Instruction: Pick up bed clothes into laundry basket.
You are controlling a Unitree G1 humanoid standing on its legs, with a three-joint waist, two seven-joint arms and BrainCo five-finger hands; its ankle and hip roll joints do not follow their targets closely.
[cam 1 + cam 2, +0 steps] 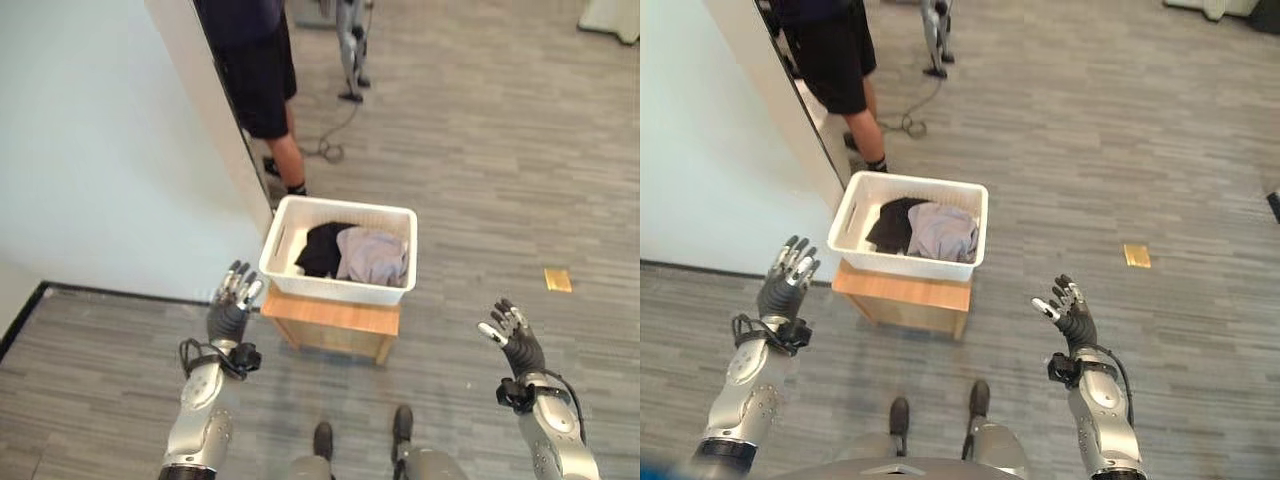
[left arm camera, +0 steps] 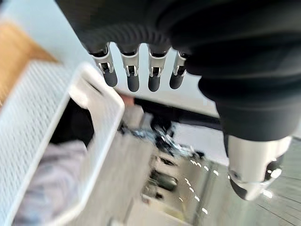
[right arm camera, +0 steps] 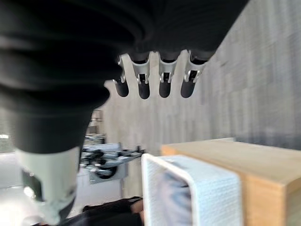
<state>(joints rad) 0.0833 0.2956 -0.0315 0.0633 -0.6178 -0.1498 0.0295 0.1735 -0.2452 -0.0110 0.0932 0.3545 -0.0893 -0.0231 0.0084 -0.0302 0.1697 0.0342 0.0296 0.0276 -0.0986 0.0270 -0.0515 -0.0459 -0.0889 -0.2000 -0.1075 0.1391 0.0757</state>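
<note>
I see the white laundry basket (image 1: 340, 290) sitting on a low wooden stand (image 1: 335, 325) on the grey floor (image 1: 500, 150), just beside the white wall. Inside the basket lie a black garment (image 1: 322, 248) and a grey garment (image 1: 372, 256), touching. My left hand (image 1: 232, 303) hovers by the basket's near left corner, fingers straight, empty. My right hand (image 1: 512, 333) is well apart to the right, fingers loose, empty. A person (image 1: 255, 70) stands beyond the basket.
</note>
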